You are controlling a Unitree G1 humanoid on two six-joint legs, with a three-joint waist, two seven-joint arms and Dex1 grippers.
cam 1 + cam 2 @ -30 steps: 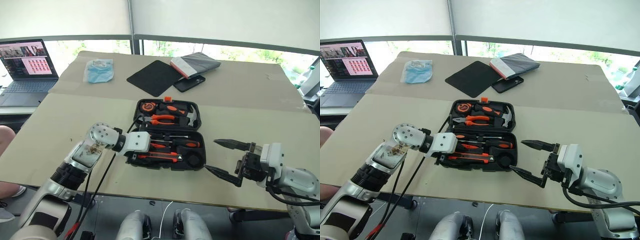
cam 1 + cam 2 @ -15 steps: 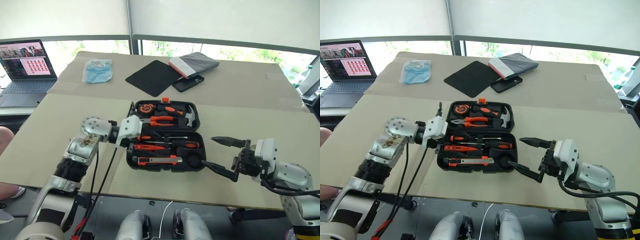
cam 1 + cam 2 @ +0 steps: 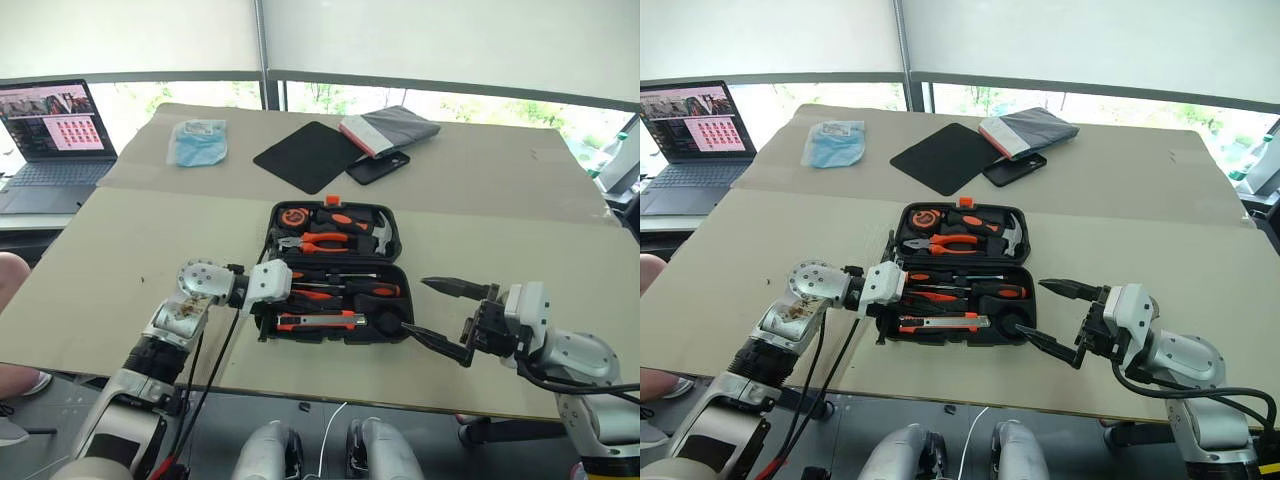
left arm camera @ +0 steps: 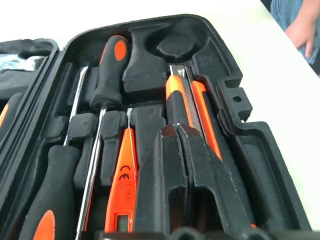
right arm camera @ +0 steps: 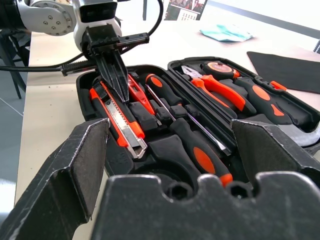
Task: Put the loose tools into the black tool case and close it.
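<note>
The black tool case point(image 3: 392, 228) lies open in the middle of the table. Its near half holds two black-and-orange screwdrivers point(image 5: 161, 89) point(image 5: 200, 151), the slim orange tester screwdriver point(image 4: 122, 185) and the utility knife point(image 3: 318, 322). My left gripper point(image 4: 175, 131) reaches in from the case's left side. It is shut with nothing between its fingers, and its tips sit on the insert between the tester and the knife. My right gripper point(image 3: 417, 306) hangs wide open and empty just off the case's near right corner.
Orange-handled pliers point(image 3: 325, 240), a hammer point(image 3: 378, 232) and a tape measure fill the case's far half. Behind it lie a black mat point(image 3: 308, 155), a phone point(image 3: 378, 167), a grey bundle point(image 3: 392, 128) and a blue packet point(image 3: 197, 140). A laptop point(image 3: 50, 125) stands far left.
My left gripper has shut and swung from the case's left hinge corner down onto the near half. The right gripper has stayed open in place.
</note>
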